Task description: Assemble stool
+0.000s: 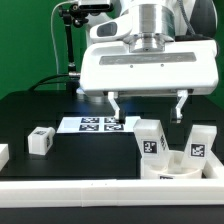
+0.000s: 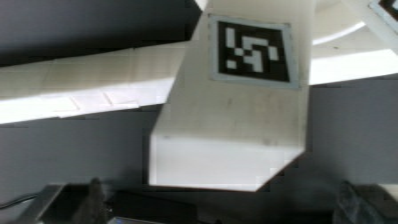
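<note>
Stool parts of white plastic sit toward the exterior view's right. A low round seat disc (image 1: 176, 172) lies close against the long white border rail (image 1: 90, 196). Two chunky rectangular legs stand upright at the disc, each showing a black-and-white square tag: the left leg (image 1: 150, 140) and the right leg (image 1: 197, 144). Whether they are fixed into the disc cannot be told.

A third loose leg (image 1: 40, 140) rests well apart on the black tabletop (image 1: 95, 160), toward the view's left, with bare surface on every side of it. The flat marker board (image 1: 95, 124) lies farther back, between that leg and the stool.

The white two-finger gripper (image 1: 148, 110) hangs above the left upright leg, released, its jaws spread wide with nothing between them. Its fingers (image 1: 115, 106) end just higher than the leg tops.

In the wrist view a tagged leg (image 2: 228, 130) fills the middle. Dark fingertips (image 2: 93, 200) flank its near edge without touching it, leaving a gap on each side.
</note>
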Controlling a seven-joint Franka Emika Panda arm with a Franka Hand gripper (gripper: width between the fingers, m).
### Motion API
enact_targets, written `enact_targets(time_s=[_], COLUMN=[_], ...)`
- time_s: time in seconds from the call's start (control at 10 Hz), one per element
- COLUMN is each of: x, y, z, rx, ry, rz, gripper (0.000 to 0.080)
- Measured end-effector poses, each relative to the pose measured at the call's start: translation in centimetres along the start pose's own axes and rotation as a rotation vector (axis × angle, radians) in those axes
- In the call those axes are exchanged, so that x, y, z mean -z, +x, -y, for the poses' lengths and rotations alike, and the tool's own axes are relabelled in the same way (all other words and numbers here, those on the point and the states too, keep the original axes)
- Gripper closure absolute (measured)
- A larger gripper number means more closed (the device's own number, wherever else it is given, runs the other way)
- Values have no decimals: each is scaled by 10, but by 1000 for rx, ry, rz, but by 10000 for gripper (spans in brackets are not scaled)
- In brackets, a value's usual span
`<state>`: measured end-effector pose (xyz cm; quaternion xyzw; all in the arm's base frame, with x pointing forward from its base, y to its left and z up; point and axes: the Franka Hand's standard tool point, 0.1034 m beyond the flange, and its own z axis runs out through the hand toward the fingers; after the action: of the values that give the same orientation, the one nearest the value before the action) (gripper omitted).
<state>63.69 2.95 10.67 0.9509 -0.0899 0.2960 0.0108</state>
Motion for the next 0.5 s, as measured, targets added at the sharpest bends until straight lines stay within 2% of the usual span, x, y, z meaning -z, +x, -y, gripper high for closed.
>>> enact_targets(time_s=[0.2, 0.4, 0.5], x=[0, -1, 1], y=[0, 0, 0], z=[-1, -13, -12], rx=[1, 16, 14], ry=[-1, -9, -6], rz=[0, 21, 32], gripper=[150, 150, 150])
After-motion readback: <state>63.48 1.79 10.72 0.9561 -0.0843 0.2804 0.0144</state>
